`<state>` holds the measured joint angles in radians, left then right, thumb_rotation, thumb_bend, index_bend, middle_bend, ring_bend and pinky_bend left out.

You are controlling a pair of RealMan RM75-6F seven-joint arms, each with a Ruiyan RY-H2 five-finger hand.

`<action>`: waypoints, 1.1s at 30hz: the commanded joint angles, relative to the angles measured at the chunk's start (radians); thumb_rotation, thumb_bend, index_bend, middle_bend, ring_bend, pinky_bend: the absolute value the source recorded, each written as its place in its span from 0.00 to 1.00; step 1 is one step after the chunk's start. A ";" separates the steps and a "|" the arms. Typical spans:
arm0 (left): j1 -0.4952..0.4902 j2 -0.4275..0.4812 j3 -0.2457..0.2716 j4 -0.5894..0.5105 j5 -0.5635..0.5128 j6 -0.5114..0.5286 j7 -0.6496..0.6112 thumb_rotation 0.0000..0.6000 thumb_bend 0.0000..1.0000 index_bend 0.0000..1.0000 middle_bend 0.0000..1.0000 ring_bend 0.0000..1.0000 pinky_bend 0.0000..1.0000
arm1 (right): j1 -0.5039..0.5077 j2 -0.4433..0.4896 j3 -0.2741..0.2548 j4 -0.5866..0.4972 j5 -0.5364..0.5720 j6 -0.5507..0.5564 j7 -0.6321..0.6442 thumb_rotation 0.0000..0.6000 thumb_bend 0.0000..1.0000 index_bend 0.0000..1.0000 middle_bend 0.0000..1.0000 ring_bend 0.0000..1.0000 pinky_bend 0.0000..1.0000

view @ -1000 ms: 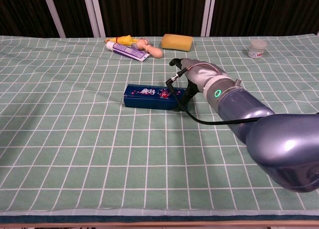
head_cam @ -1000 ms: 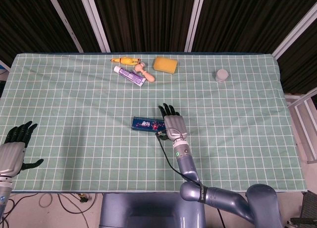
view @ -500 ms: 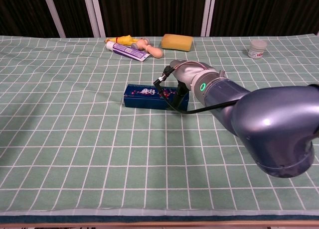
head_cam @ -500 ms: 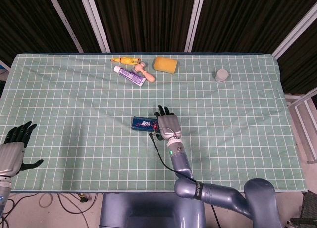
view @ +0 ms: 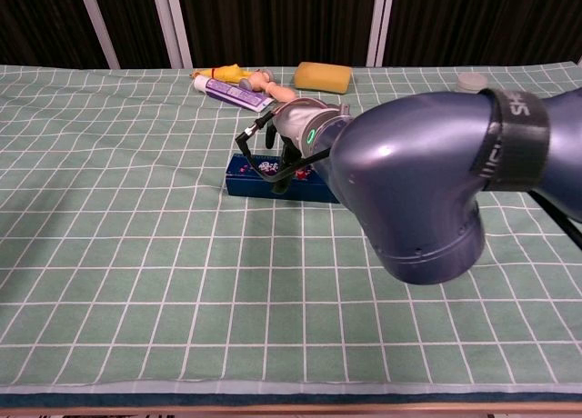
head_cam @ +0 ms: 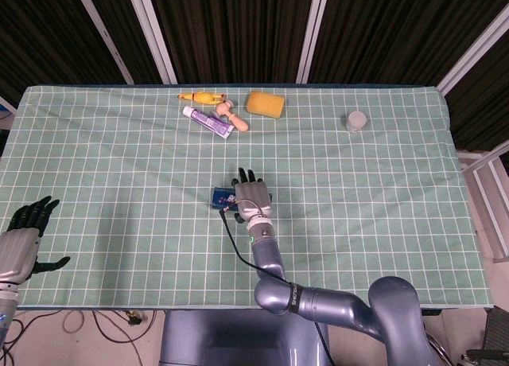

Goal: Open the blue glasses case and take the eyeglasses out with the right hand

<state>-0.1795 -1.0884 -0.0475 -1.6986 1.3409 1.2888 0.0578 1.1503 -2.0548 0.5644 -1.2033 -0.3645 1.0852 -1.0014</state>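
2 hands: only the right hand (head_cam: 251, 199) is at work; the left hand (head_cam: 22, 237) waits at the near table edge, well apart from everything.
Case: the blue case (view: 264, 176) lies flat and lengthwise on the cloth (head_cam: 119, 183), its lid apparently down; most of it sits under the right fingers, with only its left end showing in the head view.
Right fingers: extended over the top of the case, pointing away from the robot, palm down. Whether they press the lid or merely hover, I cannot tell, and no grasp is visible.
Left fingers: spread apart, holding nothing.
Why so placed: judged, the palm covers the case to steady it or find the lid seam before prying.
Glasses: not visible, presumably inside the case.
Beyond the fingertips: a toothpaste tube (head_cam: 207, 121), sponge (head_cam: 265, 103) and small jar (head_cam: 357, 121) lie far off, clear of the work.
Cable: a black wire (view: 257, 145) loops beside the wrist, close to the case, and could snag on it.
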 commanded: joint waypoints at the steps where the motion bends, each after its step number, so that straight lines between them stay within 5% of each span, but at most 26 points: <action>1: -0.001 0.001 0.000 -0.002 -0.004 -0.004 -0.002 1.00 0.00 0.00 0.00 0.00 0.00 | 0.028 -0.018 0.014 0.036 0.040 -0.002 -0.019 1.00 0.35 0.26 0.00 0.00 0.24; 13: -0.005 0.006 0.000 -0.011 -0.013 -0.017 -0.014 1.00 0.00 0.00 0.00 0.00 0.00 | 0.092 -0.050 0.043 0.121 0.114 -0.018 -0.035 1.00 0.35 0.26 0.00 0.00 0.24; 25: -0.003 0.007 -0.001 -0.010 -0.007 -0.009 -0.033 1.00 0.00 0.00 0.00 0.00 0.00 | 0.109 -0.049 0.043 0.076 0.148 0.004 -0.046 1.00 0.35 0.27 0.00 0.00 0.24; 33: -0.002 0.008 -0.001 -0.010 -0.010 -0.010 -0.034 1.00 0.00 0.00 0.00 0.00 0.00 | 0.108 -0.040 0.039 0.060 0.146 0.011 -0.030 1.00 0.45 0.28 0.00 0.00 0.24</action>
<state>-0.1817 -1.0808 -0.0488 -1.7090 1.3312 1.2788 0.0234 1.2586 -2.0957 0.6040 -1.1424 -0.2188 1.0959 -1.0319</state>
